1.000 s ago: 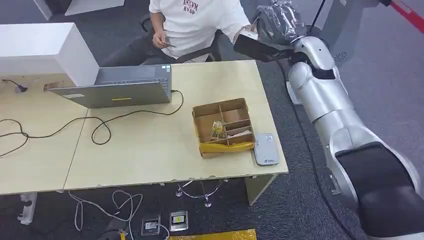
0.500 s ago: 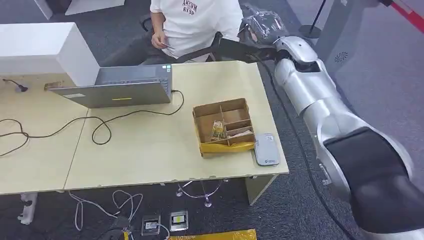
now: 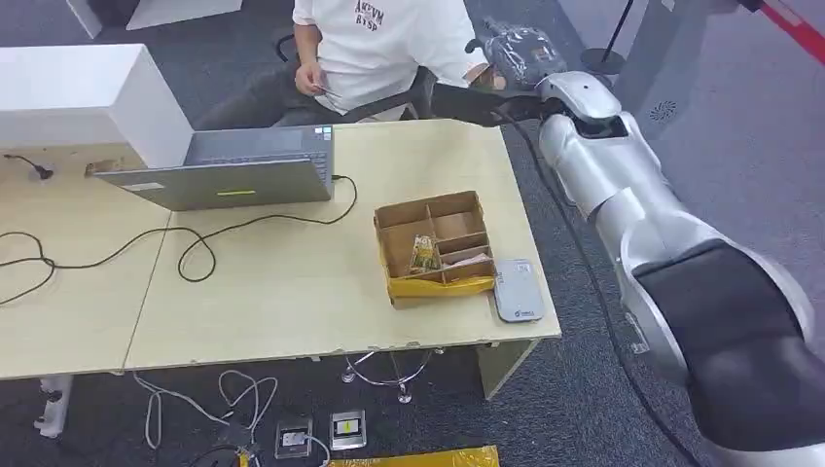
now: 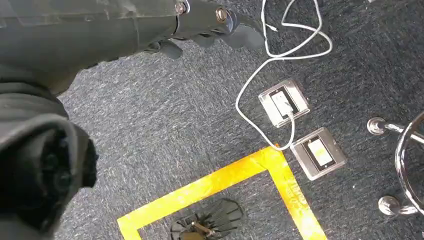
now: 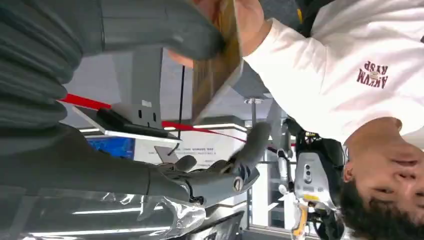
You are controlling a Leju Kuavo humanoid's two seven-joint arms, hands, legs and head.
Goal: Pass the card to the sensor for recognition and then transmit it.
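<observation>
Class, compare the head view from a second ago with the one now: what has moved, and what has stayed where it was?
The right hand and its arm have shifted only slightly, with a small turn of the hand. In the right wrist view a card lies under the thumb, with the person's hand at it. The laptop, cardboard tray, card reader and cables kept their places.

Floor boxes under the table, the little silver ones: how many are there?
2. One silver floor box with a white cable going to it, and a second floor box right beside it. More could hide under the table.
</observation>
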